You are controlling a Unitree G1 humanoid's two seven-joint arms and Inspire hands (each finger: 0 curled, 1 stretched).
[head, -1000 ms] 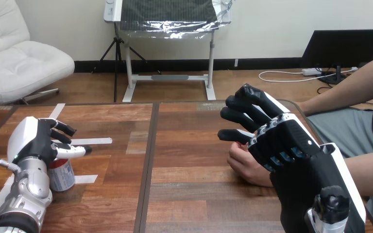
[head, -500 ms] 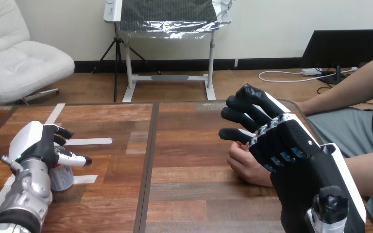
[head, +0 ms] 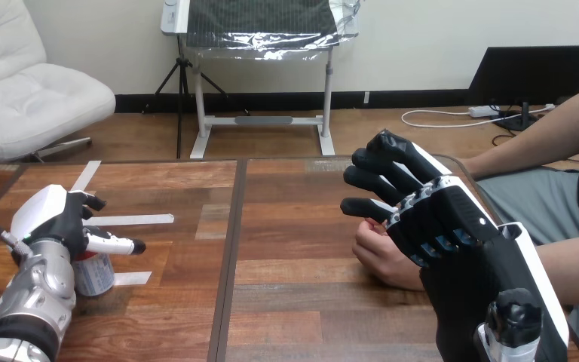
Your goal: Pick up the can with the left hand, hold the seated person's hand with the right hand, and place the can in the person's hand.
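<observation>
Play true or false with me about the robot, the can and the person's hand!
1. The can stands upright on the table. True.
2. The can lies in the person's hand. False: it is on the table at the left, just under the left robot hand.
3. The right robot hand has its fingers spread open. True.
4. The person's hand rests at the table's left side. False: it rests at the right side, partly behind the right robot hand.
</observation>
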